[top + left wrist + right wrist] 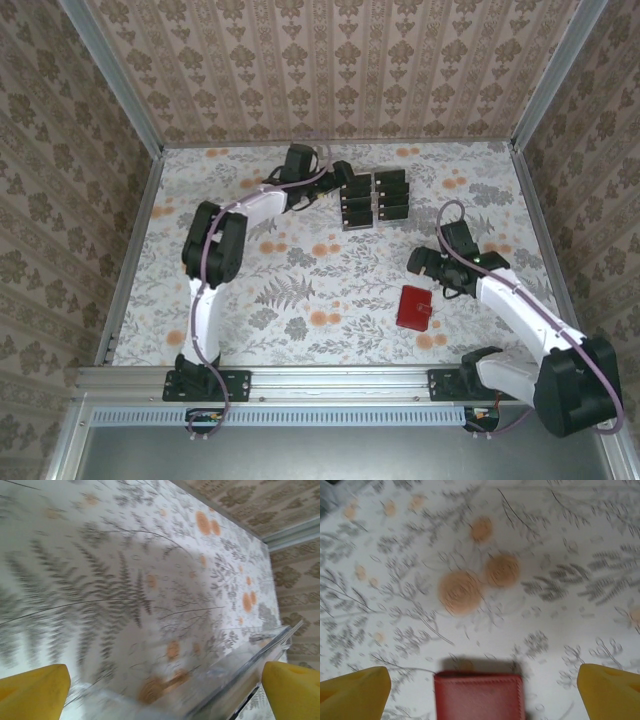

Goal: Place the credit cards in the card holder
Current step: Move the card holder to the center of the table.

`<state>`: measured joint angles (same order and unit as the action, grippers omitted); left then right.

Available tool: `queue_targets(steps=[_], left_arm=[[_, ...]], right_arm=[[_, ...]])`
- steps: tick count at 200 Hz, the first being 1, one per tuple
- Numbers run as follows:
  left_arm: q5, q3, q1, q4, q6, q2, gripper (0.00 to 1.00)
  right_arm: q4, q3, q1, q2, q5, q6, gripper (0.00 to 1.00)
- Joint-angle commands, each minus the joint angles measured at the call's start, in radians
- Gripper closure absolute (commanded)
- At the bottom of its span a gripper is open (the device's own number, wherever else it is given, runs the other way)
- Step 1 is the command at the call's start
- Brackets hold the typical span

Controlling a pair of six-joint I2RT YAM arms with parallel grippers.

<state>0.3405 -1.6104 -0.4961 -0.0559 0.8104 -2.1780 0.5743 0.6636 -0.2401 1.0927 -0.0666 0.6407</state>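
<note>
- Card-sorting at floral-print desk point(300, 300), with no card lifted yet.
- Left hand point(338, 182) at far middle of desk, yellow fingers point(35, 692) spread to the full, holding nothing, close against clear plastic stand point(240, 672).
- Credit cards point(375, 200), dark and all alike, racked in rows in that stand, well apart from their destination.
- Right hand point(485, 695) likewise wide open and empty, low over red card holder point(413, 307).
- Holder flat on near right of desk, seemingly folded shut, framed between the two fingertips point(607, 692) in right wrist view, with no contact discernible.
- Probable step in hand: reaching for a first card on one side, lining up on holder on the other.
- Risk at the rack: stand light and clear, so liable to slide or tip if nudged by a finger.
- Risk with the cards: thin and packed close, so easy to pinch two at once, or to drop one flat on desk where hard to lift again.
- Risk at the holder: no slot on offer until opened, and likely to skid on smooth print under a one-sided push.
- Wrist views blurred, so exact gap between fingers and stand impossible to judge.
</note>
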Motion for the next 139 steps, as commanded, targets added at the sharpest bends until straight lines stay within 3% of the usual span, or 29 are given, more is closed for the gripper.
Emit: queue_targets(steps=[1, 63, 139], left_arm=[[-0.082, 0.065, 0.035, 0.088, -0.082, 0.138, 0.0], [-0.141, 0.273, 0.071, 0.201, -0.146, 0.387, 0.0], [-0.147, 0.518, 0.071, 0.223, -0.144, 0.628, 0.0]], right_arm=[[0.092, -0.06, 0.001, -0.064, 0.032, 0.032, 0.04], [-0.019, -0.192, -0.04, -0.085, 0.156, 0.115, 0.11], [-0.214, -0.137, -0.249, 0.048, 0.192, 0.267, 0.16]])
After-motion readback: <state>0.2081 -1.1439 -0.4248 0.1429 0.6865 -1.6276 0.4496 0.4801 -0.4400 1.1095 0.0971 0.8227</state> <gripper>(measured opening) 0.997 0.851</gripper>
